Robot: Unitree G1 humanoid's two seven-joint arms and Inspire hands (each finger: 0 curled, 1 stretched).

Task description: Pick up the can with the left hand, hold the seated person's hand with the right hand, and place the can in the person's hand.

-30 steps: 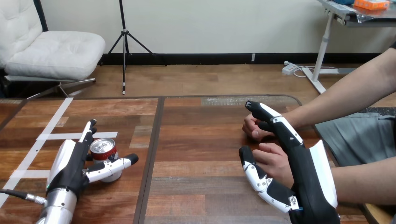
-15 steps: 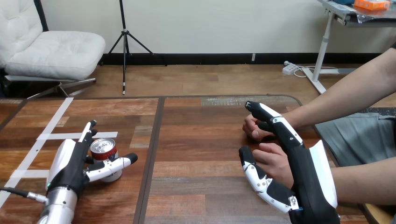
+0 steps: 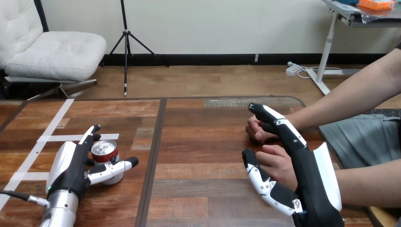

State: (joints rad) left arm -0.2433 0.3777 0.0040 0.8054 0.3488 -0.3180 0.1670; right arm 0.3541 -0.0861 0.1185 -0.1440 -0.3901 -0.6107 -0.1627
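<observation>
A red can with a silver top (image 3: 104, 152) stands upright on the wooden table (image 3: 198, 142) at the left. My left hand (image 3: 70, 166) lies against the can's left side, open, with fingers (image 3: 90, 135) reaching past it and the thumb (image 3: 113, 169) across its near side. At the right, my right hand (image 3: 309, 177) is open, its straight fingers (image 3: 279, 124) pointing away from me. The person's nearer hand (image 3: 276, 163) rests in the gap between that hand's thumb (image 3: 260, 182) and fingers, touching the palm. No finger is curled round it.
The person's farther hand (image 3: 257, 128) rests as a loose fist on the table just behind my right fingers. Both of their forearms come in from the right edge. White tape strips (image 3: 52, 138) mark the table's left part. A dark seam (image 3: 153, 156) splits the tabletop.
My left hand's fingertips have bent slightly inward toward the can, and the thumb has drawn a little closer. The can, my right hand and the person's hands have not moved.
</observation>
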